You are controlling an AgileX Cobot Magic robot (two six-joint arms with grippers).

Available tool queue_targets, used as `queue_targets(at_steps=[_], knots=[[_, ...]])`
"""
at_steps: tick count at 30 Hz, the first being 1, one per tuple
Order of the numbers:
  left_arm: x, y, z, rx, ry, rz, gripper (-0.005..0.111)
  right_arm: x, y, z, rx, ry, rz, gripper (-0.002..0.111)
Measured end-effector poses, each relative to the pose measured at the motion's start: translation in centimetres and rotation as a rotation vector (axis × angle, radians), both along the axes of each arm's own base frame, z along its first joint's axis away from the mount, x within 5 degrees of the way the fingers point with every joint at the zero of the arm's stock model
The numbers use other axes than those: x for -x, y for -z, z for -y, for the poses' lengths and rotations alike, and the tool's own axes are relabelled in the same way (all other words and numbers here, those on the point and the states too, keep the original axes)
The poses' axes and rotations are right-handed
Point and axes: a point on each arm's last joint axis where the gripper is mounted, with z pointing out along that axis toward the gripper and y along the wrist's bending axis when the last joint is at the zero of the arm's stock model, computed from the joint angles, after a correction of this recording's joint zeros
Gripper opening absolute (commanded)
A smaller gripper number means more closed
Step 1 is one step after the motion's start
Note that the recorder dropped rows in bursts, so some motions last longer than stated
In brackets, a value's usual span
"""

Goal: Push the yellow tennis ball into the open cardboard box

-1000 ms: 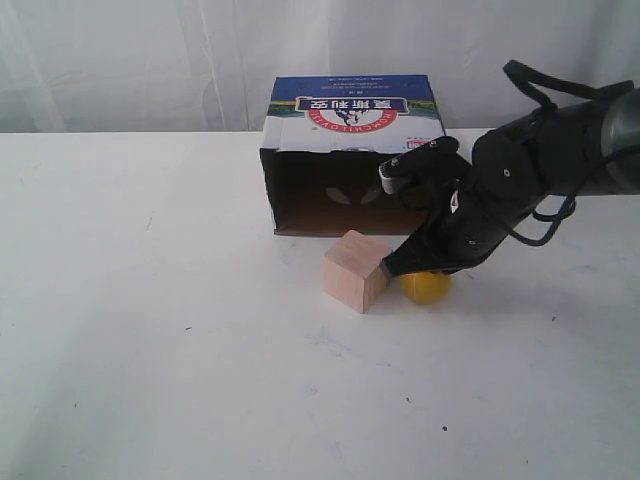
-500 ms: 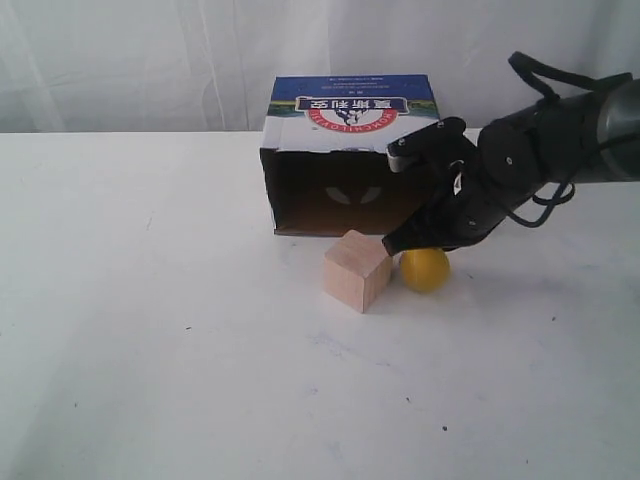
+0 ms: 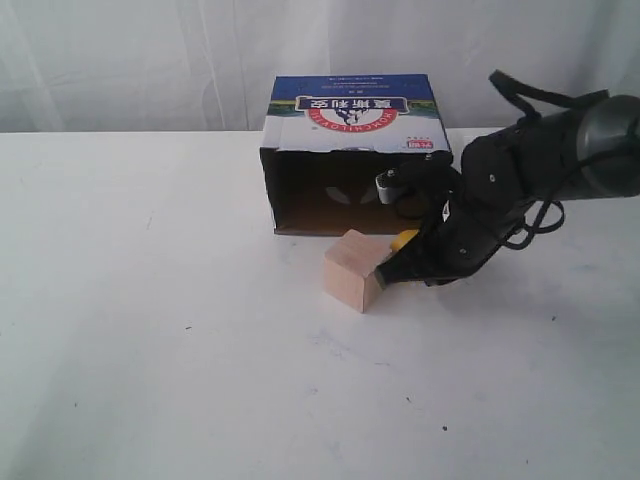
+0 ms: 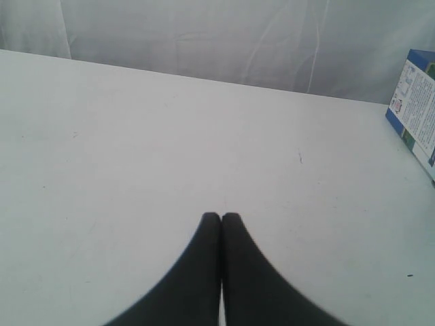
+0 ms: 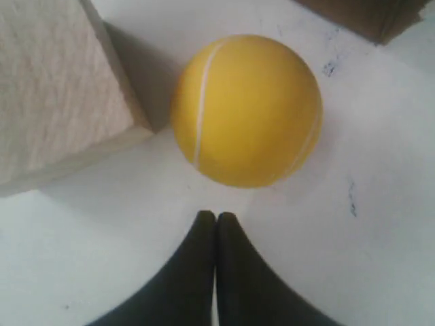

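Note:
The yellow tennis ball (image 5: 246,109) lies on the white table beside the pale wooden cube (image 5: 54,88); in the exterior view only a sliver of the ball (image 3: 404,239) shows above my right arm. My right gripper (image 5: 217,216) is shut and empty, its tips just short of the ball, on the side away from the box. The gripper's tips (image 3: 388,277) rest low by the cube (image 3: 356,270). The open cardboard box (image 3: 350,118) lies on its side, dark opening facing the ball. My left gripper (image 4: 221,217) is shut over bare table, far from the ball.
A corner of the box's brown flap (image 5: 370,17) lies just beyond the ball. The box's side (image 4: 416,109) edges into the left wrist view. A white curtain (image 3: 150,60) backs the table (image 3: 180,380).
My right arm lifted back, then came down again behind the ball. The ball has rolled a little toward the box opening and is now mostly hidden by the arm.

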Motion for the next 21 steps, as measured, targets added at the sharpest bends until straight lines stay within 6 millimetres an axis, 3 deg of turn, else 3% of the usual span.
queue_targets(at_steps=[4,6,9,14,21], knots=[[0.0,0.0,0.0,0.000,0.000,0.000,0.000,-2.0,2.3,0.5,0.010,0.022,-0.010,0.000],[0.0,0.0,0.0,0.000,0.000,0.000,0.000,-3.3,1.4,0.6,0.017,0.027,-0.002,0.000],[0.0,0.0,0.0,0.000,0.000,0.000,0.000,-4.8,-2.1,0.2,-0.031,0.020,0.140,0.000],[0.0,0.0,0.0,0.000,0.000,0.000,0.000,-3.2,-7.5,0.6,-0.088,0.013,0.286,0.000],[0.0,0.0,0.0,0.000,0.000,0.000,0.000,0.6,-5.9,2.0,-0.070,0.024,0.216,0.000]])
